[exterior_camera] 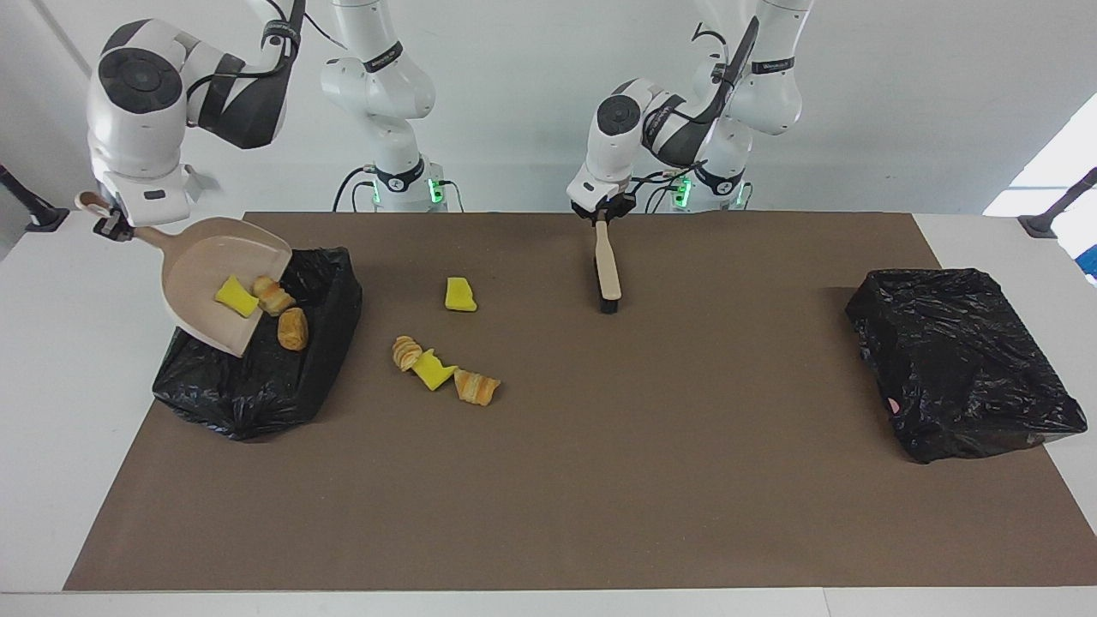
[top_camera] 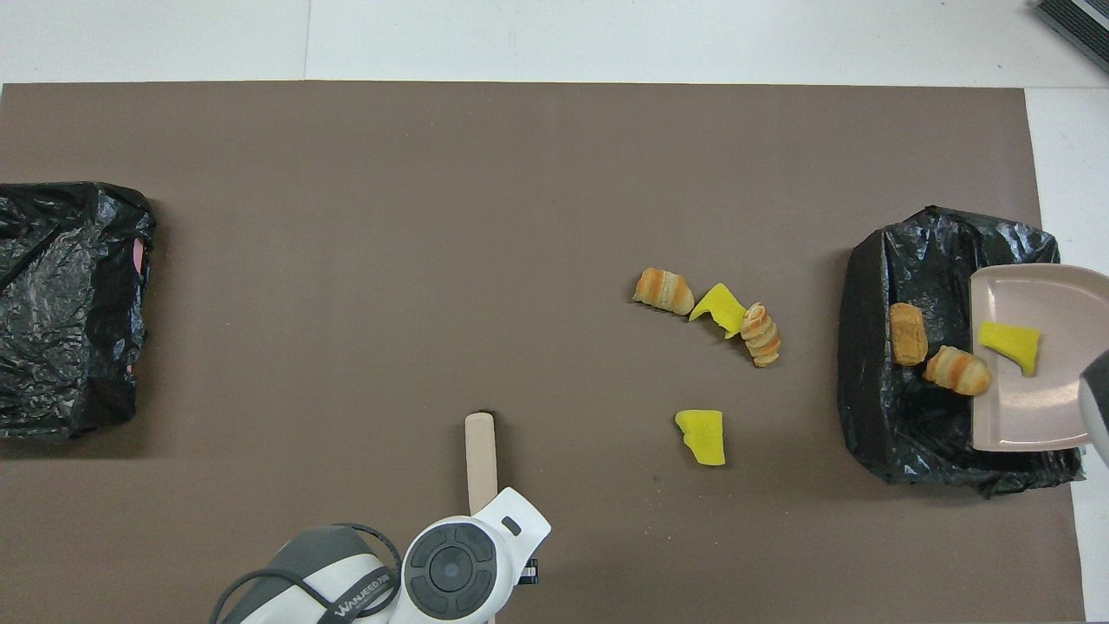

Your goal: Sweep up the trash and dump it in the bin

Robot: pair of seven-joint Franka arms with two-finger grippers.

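Note:
My right gripper [exterior_camera: 116, 224] is shut on the handle of the beige dustpan [exterior_camera: 201, 266], which tilts steeply over the black-lined bin [exterior_camera: 257, 377] at the right arm's end. A yellow wedge [exterior_camera: 236, 296] lies on the pan. A croissant piece [exterior_camera: 272, 296] sits at its lip, and a brown bread piece [exterior_camera: 292, 328] has dropped into the bin [top_camera: 875, 407]. Several trash bits lie on the mat: a yellow wedge [exterior_camera: 460, 295] and a cluster of two croissant pieces [exterior_camera: 476, 387] around a yellow wedge [exterior_camera: 434, 369]. My left gripper [exterior_camera: 602, 212] is shut on the brush [exterior_camera: 607, 270], whose bristle end is down at the mat.
A second black-bagged bin [exterior_camera: 960, 360] stands at the left arm's end of the brown mat [exterior_camera: 600, 480]. White table borders the mat on three sides.

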